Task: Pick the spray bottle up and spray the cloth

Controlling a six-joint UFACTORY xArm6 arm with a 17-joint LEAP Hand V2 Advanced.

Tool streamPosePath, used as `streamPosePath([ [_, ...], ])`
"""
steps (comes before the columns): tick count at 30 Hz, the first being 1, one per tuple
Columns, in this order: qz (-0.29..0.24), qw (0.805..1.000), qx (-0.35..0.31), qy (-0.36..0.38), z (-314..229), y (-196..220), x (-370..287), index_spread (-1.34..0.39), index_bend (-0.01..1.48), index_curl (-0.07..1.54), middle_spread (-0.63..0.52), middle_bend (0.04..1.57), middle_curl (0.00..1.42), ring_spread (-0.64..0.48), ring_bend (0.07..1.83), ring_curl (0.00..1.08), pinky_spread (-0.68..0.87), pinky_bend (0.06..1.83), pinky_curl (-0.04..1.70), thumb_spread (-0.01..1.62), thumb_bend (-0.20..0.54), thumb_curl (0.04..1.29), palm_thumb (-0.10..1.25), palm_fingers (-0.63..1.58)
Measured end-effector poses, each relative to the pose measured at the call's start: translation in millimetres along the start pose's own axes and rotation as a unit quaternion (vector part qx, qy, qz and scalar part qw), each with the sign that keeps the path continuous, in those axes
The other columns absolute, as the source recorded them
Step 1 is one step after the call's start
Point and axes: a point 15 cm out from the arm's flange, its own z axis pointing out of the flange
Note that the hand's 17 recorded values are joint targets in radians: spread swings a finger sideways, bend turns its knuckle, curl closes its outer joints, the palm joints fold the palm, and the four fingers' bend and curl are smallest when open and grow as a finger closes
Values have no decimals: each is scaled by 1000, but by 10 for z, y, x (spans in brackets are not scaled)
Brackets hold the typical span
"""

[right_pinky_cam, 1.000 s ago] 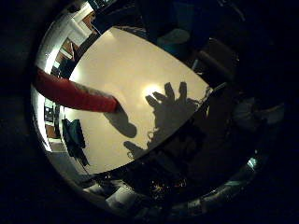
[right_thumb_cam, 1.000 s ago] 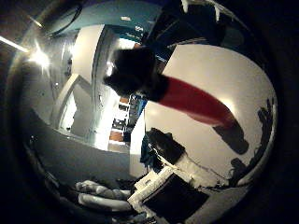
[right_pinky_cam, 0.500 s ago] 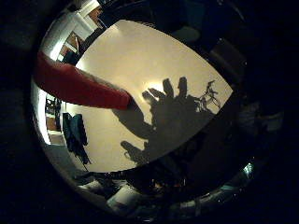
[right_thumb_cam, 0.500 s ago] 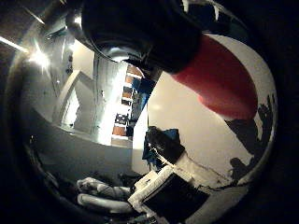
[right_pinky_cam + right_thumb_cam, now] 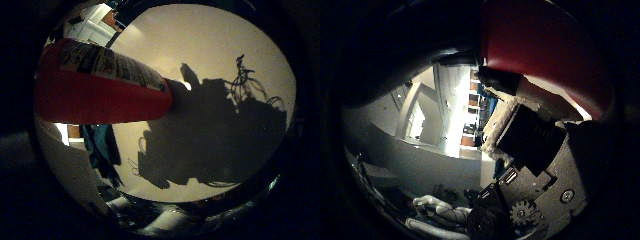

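From where I sit, the counter [image 5: 210,45] reads as a pale, cream-coloured flat surface with a rounded outline. A broad dark shadow lies across its middle and reaches toward one edge, with thin tangled lines at its far end. A small bright glint sits on the surface where the shadow begins. The red spray bottle [image 5: 100,95] looms large over the counter near one edge; I cannot tell whether its base touches the surface. Beyond that edge a dark teal shape [image 5: 102,150] hangs or lies, and I cannot tell whether it rests on the counter.
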Motion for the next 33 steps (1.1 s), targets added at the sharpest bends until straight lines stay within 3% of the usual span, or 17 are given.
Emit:
streamPosePath([
  [5, 13, 998, 13, -67, 256, -28, -165, -310, 1010, 821, -195, 1185, 822, -230, 1298, 646, -235, 1244, 638, 992, -12, 396, 858, 1181],
  [10, 9, 995, 32, -93, 278, -153, -304, -243, 1135, 855, -159, 1302, 843, -230, 1357, 708, -202, 1295, 737, 997, -14, 434, 930, 1130],
  [18, -18, 994, 30, -105, 237, -209, -607, -192, 1211, 831, -135, 1366, 819, -228, 1358, 762, -177, 1270, 861, 1040, -12, 472, 1000, 1108],
  [33, -120, 986, 0, -114, 154, -75, -1640, -174, 1253, 783, -115, 1395, 777, -232, 1338, 815, -173, 1168, 1057, 1078, -12, 506, 1048, 1109],
])
